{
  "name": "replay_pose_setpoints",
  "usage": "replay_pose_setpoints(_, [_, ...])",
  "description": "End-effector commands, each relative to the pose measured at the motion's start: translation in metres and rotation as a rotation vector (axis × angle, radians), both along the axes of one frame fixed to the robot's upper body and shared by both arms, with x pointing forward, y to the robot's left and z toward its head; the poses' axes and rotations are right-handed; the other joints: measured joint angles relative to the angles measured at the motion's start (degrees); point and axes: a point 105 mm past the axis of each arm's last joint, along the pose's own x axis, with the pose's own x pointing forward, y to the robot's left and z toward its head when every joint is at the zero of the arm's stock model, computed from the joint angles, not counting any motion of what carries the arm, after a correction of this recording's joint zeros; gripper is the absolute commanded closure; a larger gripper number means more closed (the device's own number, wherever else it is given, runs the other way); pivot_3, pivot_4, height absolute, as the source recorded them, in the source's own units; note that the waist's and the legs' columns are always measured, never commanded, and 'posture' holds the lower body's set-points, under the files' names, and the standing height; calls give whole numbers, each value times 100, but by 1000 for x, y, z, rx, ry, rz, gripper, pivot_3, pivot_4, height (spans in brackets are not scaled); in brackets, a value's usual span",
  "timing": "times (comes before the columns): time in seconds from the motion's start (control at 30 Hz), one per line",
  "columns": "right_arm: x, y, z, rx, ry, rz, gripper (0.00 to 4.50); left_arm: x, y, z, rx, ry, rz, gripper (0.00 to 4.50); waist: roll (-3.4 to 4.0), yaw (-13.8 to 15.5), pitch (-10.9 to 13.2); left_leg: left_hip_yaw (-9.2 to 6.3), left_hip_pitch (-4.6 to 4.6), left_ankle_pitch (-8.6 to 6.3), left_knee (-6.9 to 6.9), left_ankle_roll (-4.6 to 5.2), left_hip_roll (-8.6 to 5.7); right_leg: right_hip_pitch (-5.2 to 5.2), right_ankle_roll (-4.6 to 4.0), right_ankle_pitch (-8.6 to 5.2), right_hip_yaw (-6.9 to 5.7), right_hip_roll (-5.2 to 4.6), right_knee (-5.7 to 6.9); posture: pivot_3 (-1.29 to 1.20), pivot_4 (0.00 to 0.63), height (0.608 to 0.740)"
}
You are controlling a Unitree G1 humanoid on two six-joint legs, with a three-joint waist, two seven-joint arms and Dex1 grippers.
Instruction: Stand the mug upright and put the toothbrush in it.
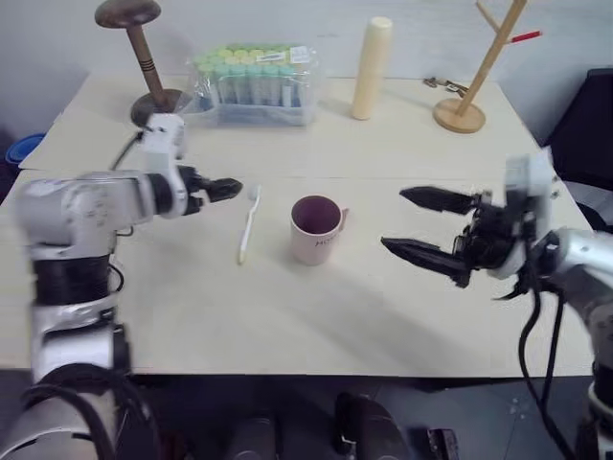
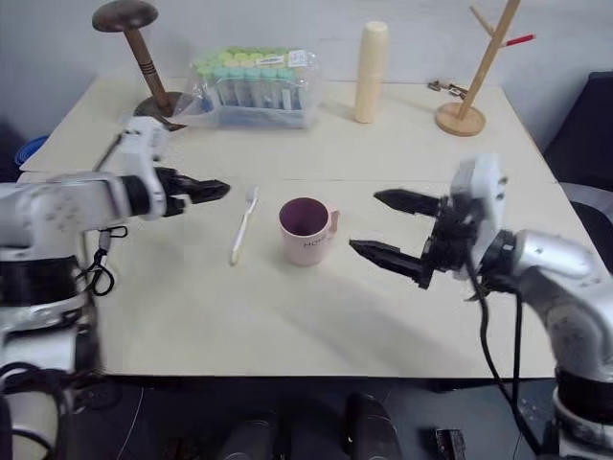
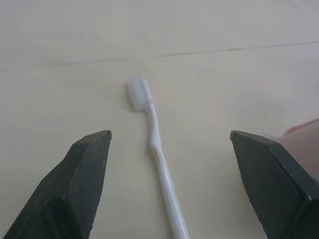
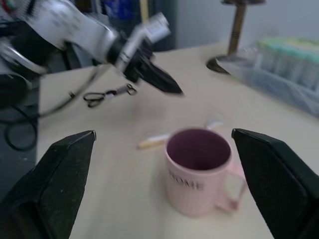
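Nearest, right side: right gripper; fingers spread wide, nothing between them; lying about level and pointing leftward at the mug; clear of the table
Just off the right fingertips: mug; pale pink, upright, mouth up, darker inside with nothing in it; handle turned toward the right gripper; "HOME" lettering on the side facing the camera; apart from the fingertips, not touched
Beyond the mug, on its far side from the right gripper: toothbrush; lying flat on the table, bristle head at the far end, yellowish handle end nearer; near the mug but not touching
Left side: left gripper; fingers spread wide, holding nothing; tilted forward and down, tips just beside the brush head; from the left wrist, toothbrush framed between the two fingers, below them on the tabletop
Behind the left gripper: scissors; black handles, flat on the table
Far edge, left gripper's side: wooden stand with a round top; clear box of capped tubes next to it
Far edge, middle: tall cream cylinder, upright
Far edge, right gripper's side: wooden branch rack on a round base
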Motion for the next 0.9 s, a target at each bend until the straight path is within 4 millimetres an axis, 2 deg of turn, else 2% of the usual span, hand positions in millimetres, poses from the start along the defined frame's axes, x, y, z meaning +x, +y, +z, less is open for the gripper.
replay_pose_setpoints(0.03, [-9,-1,22,-8,-45,14,9,16,-16,-14,5,67,25,458,-3,0,2,23,-7,0,-3,0,0,-6,0,0,-3,0,-3,0,150,740])
replay_pose_setpoints(0.13, [-5,-2,27,-23,-59,-21,9,26,-13,-34,54,117,82,458,-4,-14,2,37,-9,0,-15,0,1,-13,0,0,-3,2,-12,0,150,740])
replay_pose_setpoints(0.27, [-12,-1,28,-39,-56,-3,9,32,-15,-54,123,145,72,458,-3,-15,2,49,1,0,-18,-1,3,-13,0,0,-1,3,-8,0,150,740])
replay_pose_setpoints(0.37, [-11,-3,24,-68,-66,-34,0,34,-21,-59,137,139,46,976,-3,-1,0,49,4,1,-8,-2,4,-11,0,0,3,0,1,0,150,740])
replay_pose_setpoints(0.7, [-5,-4,16,-112,-71,-100,0,32,-25,-61,102,156,46,4131,-4,21,0,44,-1,1,-2,-2,1,-8,3,3,1,-5,1,0,150,740])
replay_pose_setpoints(0.73, [-4,-6,13,-115,-54,-110,0,33,-23,-59,102,141,53,4345,-4,20,0,44,-1,1,-2,-2,2,-8,3,3,1,-5,1,0,150,740])
replay_pose_setpoints(0.8, [-4,-9,9,-113,-13,-115,0,40,-21,-40,74,37,69,4342,-4,14,0,44,-1,1,-3,-2,2,-8,3,3,1,-5,0,0,150,740])
replay_pose_setpoints(0.87, [-8,-10,4,-124,5,-106,0,48,-22,-9,57,-153,52,4342,-5,7,1,45,-1,1,-4,-2,4,-9,3,3,2,-5,0,0,150,740])
replay_pose_setpoints(0.9, [-7,-11,1,-142,1,-123,0,49,-26,15,14,-279,18,4342,-6,6,1,44,-2,1,-4,-2,6,-10,3,3,0,-4,0,0,150,740])
